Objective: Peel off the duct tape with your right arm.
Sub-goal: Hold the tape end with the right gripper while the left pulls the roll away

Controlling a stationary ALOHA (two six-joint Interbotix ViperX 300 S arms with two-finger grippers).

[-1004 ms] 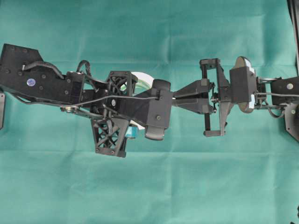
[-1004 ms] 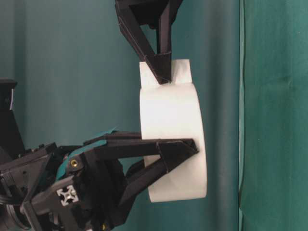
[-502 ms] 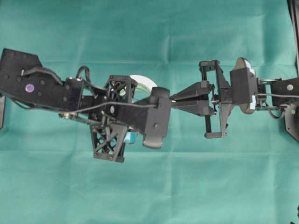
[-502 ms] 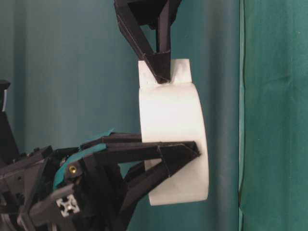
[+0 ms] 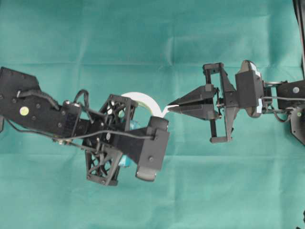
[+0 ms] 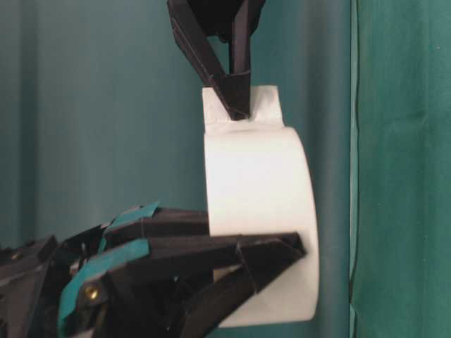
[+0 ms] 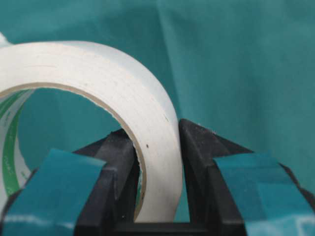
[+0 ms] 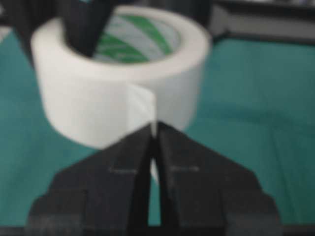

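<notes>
Two grippers share one roll of duct tape (image 5: 143, 98) over the green cloth (image 5: 152, 28).
The left gripper (image 7: 156, 147) clamps the roll's wall, one finger inside the core, one outside. At three o'clock of the roll, the right gripper (image 5: 170, 106) pinches the loose white tab (image 8: 142, 110), jaws closed.

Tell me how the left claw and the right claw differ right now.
The left claw has teal strips on its fingers; the right claw has plain black ones. The left claw clamps the wall of the duct tape, one finger inside the ring, while the right claw pinches only the loose tab. Both are shut on the same roll.
</notes>
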